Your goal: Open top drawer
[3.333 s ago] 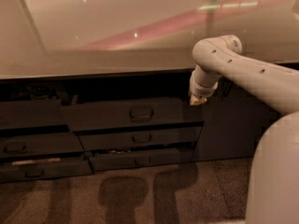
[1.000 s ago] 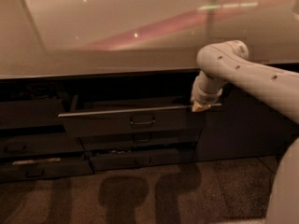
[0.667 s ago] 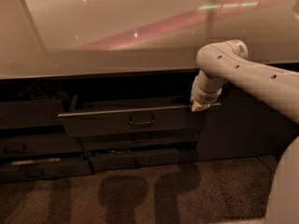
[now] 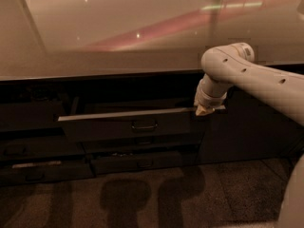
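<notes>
under the pale countertop the top drawer stands part way out of the dark cabinet, above two shorter drawers. the white arm holds the gripper at the right end of the drawer's light upper edge, well apart from the loop handle; whether it is clamped or spread i cannot tell. i judge the pull should run straight outward and level, since tugging from one corner could skew the drawer.

Pale glossy countertop — two shorter dark drawers below; dim floor
</notes>
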Tool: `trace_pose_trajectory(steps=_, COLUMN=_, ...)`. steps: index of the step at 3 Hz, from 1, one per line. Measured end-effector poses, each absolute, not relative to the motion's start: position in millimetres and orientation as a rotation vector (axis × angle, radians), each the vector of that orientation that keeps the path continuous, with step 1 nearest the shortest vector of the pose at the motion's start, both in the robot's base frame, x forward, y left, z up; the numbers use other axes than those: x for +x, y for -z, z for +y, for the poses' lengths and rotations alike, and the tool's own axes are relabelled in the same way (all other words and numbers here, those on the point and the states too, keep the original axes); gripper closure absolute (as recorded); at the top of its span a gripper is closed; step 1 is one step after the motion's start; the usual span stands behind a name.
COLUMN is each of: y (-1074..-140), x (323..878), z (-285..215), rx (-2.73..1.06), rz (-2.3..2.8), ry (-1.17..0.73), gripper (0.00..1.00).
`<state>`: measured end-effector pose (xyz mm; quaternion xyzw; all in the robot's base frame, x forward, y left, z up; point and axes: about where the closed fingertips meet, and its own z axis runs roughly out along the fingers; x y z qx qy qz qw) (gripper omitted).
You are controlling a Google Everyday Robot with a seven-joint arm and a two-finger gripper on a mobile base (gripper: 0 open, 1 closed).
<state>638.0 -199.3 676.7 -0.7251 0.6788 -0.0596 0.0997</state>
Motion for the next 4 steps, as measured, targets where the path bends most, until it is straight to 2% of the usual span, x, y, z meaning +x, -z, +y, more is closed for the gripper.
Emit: trace_pose_trajectory(steps=4, y=-675.7, x=620.6, z=-201.2, rx=-2.146, rz=2.001, ry=0.175, gripper=1.00)
